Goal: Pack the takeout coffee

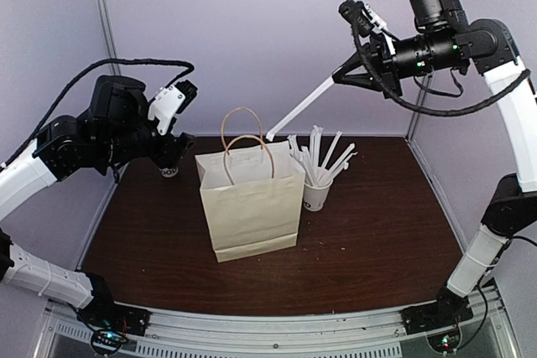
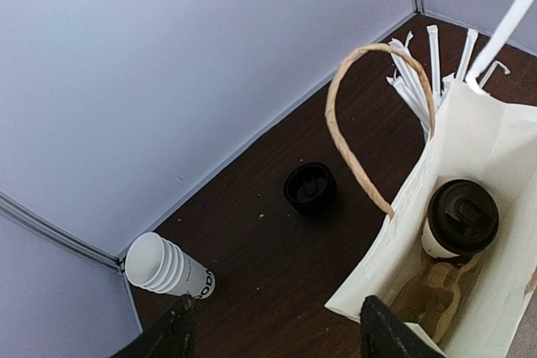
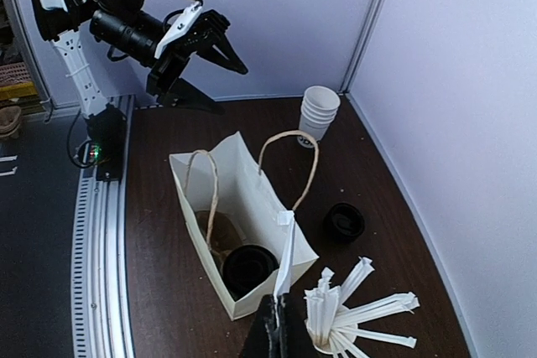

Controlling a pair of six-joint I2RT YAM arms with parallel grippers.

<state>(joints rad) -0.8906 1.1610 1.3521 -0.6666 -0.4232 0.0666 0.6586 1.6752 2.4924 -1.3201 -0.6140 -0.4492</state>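
The takeout coffee (image 2: 461, 217), a white cup with a black dome lid, stands upright inside the open paper bag (image 1: 252, 199); the right wrist view shows its lid (image 3: 249, 267). My right gripper (image 1: 340, 77) is high at the back right, shut on a long wrapped white straw (image 1: 298, 109). The straw's far tip hangs over the bag's back rim. In the right wrist view the fingers (image 3: 276, 299) pinch the straw (image 3: 286, 257). My left gripper (image 2: 277, 337) is open and empty, raised left of the bag (image 2: 503, 157).
A stack of lidless white cups (image 2: 168, 266) stands by the back left wall. A loose black lid (image 2: 310, 188) lies behind the bag. A lidless cup of wrapped straws (image 1: 317, 194) stands right of the bag. Walls close the back and sides.
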